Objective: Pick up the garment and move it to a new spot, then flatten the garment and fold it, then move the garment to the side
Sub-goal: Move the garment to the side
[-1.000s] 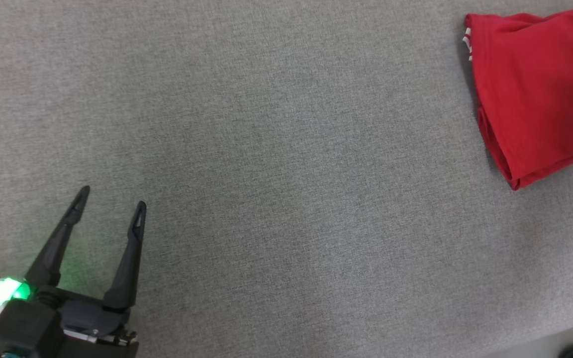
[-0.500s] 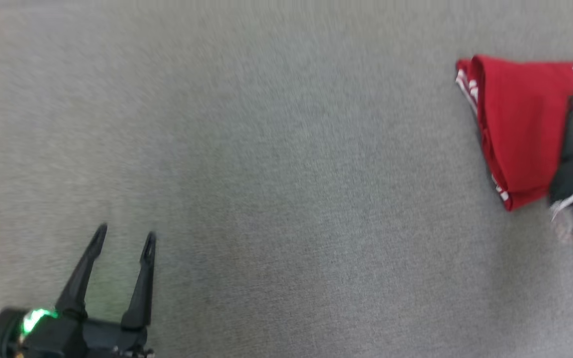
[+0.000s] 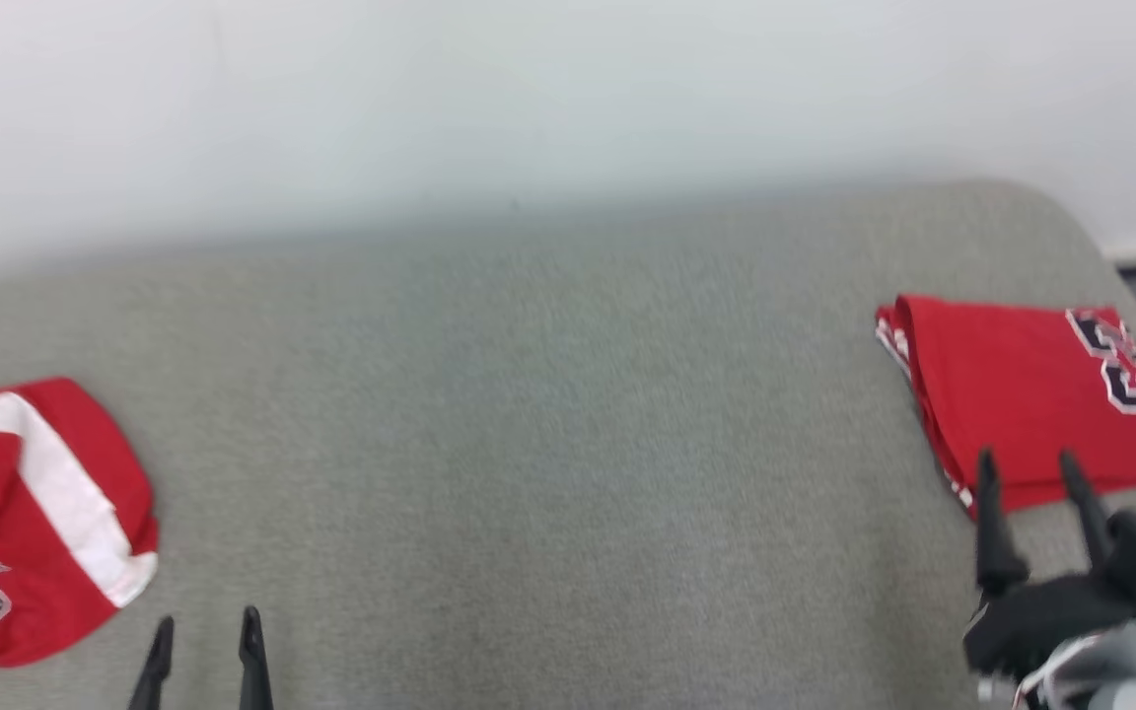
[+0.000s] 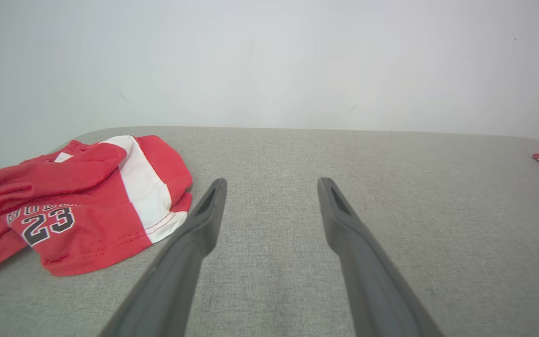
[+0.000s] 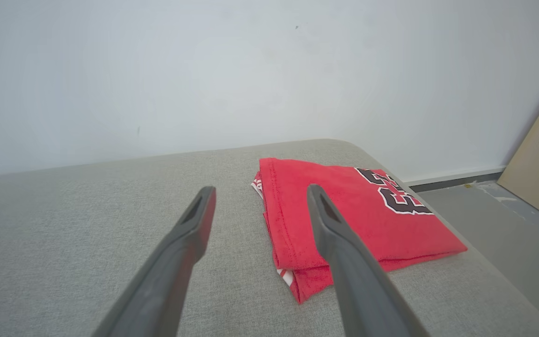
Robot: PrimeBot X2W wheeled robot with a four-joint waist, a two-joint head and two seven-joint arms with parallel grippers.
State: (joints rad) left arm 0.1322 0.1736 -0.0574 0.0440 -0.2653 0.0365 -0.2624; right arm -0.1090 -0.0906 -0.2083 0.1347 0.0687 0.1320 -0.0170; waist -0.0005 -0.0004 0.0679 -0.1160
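Hovering near with left gripper [image 3: 208, 619] and right gripper [image 3: 1025, 457] both splayed wide, gripping nothing. Just left of the left one, slumped on the grey cushion [image 3: 529, 444]: crumpled garment [image 3: 35, 513], probably next, calling for a clean pinch at one edge. Farther right, lying flat by the cushion's end: folded garment [image 3: 1022, 394], seemingly set aside already.

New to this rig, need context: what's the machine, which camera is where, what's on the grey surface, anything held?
A two-armed wheeled robot. One picture looks down from its head; the other two look along each wrist's two long dark fingers. On the grey fabric surface lie a folded red jersey with dark numerals, at the robot's right, and a crumpled red-and-white jersey at its left. The left gripper and right gripper both stand open, holding nothing.
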